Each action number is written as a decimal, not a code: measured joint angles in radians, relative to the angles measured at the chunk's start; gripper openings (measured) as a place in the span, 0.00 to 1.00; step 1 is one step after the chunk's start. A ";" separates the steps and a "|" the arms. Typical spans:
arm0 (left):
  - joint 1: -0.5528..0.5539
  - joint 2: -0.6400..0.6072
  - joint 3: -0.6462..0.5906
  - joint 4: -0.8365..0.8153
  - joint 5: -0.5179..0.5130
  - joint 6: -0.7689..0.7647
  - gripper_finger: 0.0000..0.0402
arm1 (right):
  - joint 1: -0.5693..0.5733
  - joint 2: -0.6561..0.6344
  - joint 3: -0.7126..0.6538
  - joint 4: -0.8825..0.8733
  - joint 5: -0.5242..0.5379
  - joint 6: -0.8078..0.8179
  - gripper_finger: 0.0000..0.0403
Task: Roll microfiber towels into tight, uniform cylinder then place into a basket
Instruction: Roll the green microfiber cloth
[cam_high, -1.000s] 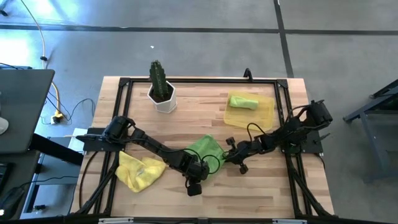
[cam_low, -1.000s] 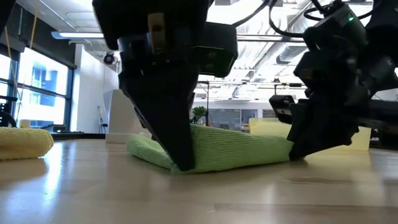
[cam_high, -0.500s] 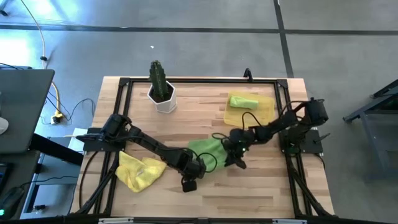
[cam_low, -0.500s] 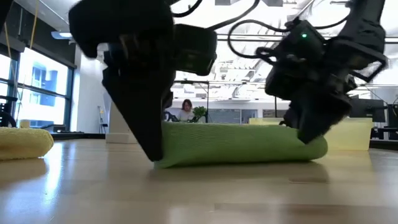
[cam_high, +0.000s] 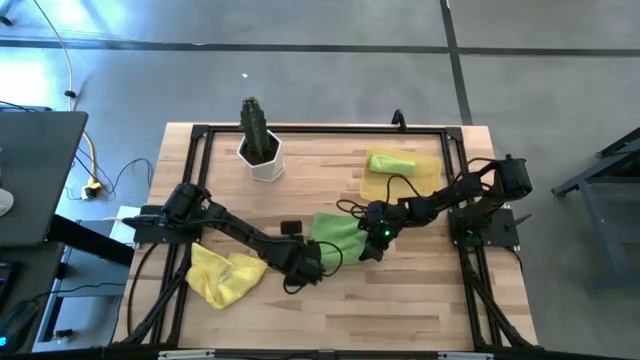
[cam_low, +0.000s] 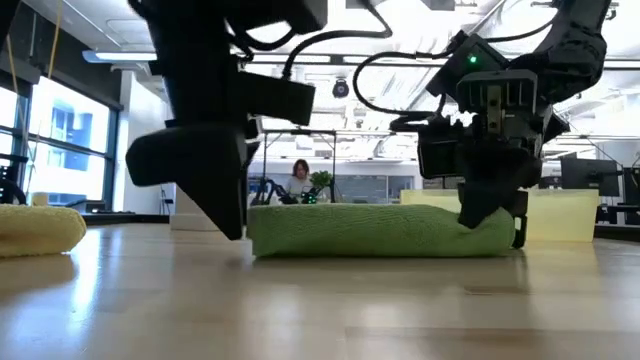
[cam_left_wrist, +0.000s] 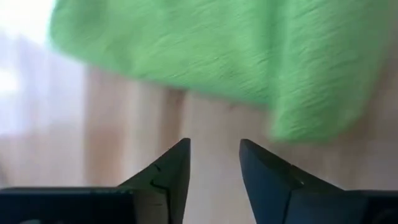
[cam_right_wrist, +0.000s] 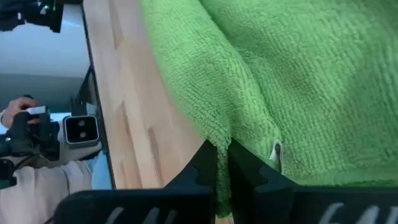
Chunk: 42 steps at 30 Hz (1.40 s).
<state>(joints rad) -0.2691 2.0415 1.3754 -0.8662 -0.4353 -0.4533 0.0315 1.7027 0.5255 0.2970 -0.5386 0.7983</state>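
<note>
Pale butcher-block wooden table (cam_high: 420, 290) framed in black rails, on a grey concrete floor; bright open hall with ceiling lights and a seated person (cam_low: 299, 177) far behind in the low view.

Near table centre: soft lime green microfiber towel (cam_high: 335, 235), folded over into a long flattish band lying on the wood, not tightly rolled.

At its 8 o'clock edge: left gripper (cam_high: 303, 266), tips down near the wood just beside the cloth; in the left wrist view, fingers (cam_left_wrist: 168, 171) slightly apart with bare wood between them, nothing held, green cloth just ahead.

At the towel's 3 o'clock end: right gripper (cam_high: 375, 238), pressed down onto the cloth; in the right wrist view, fingers (cam_right_wrist: 205, 163) nearly together, pinching a ridge of the green fabric.

At 1 o'clock on the table: shallow rectangular translucent yellow plastic basket (cam_high: 428, 182), holding a second lime green towel rolled into a short cylinder (cam_high: 390, 162).

At 8 o'clock, near the left arm: crumpled bright yellow microfiber towel (cam_high: 225, 274), loose on the wood.

At 11 o'clock: white pot with a green cactus (cam_high: 260, 142), upright, well apart from the cloths.
</note>
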 joint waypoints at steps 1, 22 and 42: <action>0.000 0.000 0.000 -0.024 -0.015 -0.012 0.33 | 0.000 0.000 0.000 -0.002 0.003 0.007 0.00; -0.071 -0.031 0.094 -0.145 0.036 0.133 0.30 | -0.001 0.000 0.000 -0.007 0.115 0.233 0.00; -0.026 -0.329 -0.614 0.965 0.028 0.319 0.31 | 0.003 0.000 -0.003 0.009 0.146 0.280 0.00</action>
<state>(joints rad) -0.2949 1.7121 0.7609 0.0987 -0.4075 -0.1342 0.0345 1.7023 0.5224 0.3058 -0.3927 1.0786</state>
